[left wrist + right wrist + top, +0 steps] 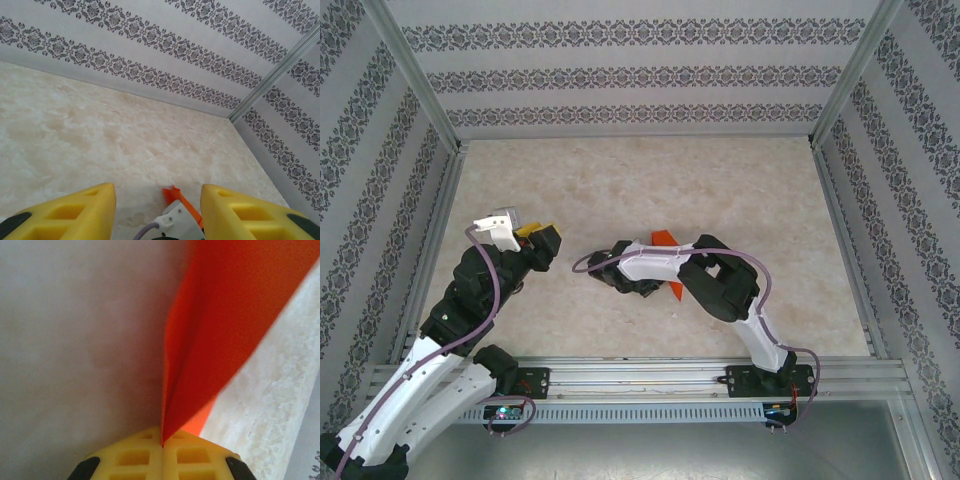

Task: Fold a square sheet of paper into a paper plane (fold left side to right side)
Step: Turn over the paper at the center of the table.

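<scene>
The square sheet of paper (pixel 225 315) is bright orange-red and folded into a narrow creased shape. My right gripper (pixel 162 440) is shut on its pointed end, and the paper fans out away from the fingers above the table. From above, orange corners of the paper (pixel 665 237) stick out from under my right arm (pixel 655 262) near the table's middle. My left gripper (pixel 532 233) hovers to the left of it, apart from the paper. Its yellow fingers (pixel 85 207) stand open with nothing between them, facing the paper (pixel 186 204).
The beige marbled table (pixel 650 180) is ringed by patterned walls (pixel 640 75) with metal corner posts. A metal rail (pixel 650 375) runs along the near edge by the arm bases. A purple cable (pixel 582 262) loops off the right wrist.
</scene>
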You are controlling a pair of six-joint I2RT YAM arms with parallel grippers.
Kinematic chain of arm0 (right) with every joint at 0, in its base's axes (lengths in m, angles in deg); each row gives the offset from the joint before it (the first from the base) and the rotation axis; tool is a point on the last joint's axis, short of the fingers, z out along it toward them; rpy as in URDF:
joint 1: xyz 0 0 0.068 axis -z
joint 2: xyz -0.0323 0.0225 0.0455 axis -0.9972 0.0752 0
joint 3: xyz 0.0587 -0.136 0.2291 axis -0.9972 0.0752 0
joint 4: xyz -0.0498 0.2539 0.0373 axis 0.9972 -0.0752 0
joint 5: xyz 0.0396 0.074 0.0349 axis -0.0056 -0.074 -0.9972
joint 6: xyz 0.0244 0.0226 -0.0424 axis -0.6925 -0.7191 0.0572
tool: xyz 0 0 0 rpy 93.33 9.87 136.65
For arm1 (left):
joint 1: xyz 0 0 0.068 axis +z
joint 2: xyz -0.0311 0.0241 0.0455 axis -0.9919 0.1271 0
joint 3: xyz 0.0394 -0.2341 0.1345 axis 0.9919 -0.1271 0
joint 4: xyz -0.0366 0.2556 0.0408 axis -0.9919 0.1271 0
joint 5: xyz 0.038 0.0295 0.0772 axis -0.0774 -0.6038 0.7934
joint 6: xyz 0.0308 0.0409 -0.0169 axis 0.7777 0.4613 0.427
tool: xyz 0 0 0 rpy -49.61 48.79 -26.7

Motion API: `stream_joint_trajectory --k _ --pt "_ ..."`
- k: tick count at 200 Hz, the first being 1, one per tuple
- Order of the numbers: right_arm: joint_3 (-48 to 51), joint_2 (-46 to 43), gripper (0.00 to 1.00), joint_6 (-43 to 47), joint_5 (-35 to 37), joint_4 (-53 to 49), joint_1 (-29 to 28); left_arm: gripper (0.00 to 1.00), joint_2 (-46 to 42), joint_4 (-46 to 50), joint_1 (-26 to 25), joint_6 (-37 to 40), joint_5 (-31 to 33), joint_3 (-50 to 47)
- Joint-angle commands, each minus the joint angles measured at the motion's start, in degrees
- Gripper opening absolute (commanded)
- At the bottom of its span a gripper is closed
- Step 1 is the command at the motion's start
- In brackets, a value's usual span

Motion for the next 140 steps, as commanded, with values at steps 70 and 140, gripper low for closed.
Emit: stream_joint_trajectory --k 70,140 --pt "3.3 -9.5 0.37 0.3 -12.4 6.3 0.8 0.49 2.0 -1.2 -0.4 1.2 -0.2 0.4" --pt "9.4 -26.5 0.73 2.2 -19.1 12.9 3.8 0.56 4.9 -3.3 -0.4 0.3 -1.8 0.5"
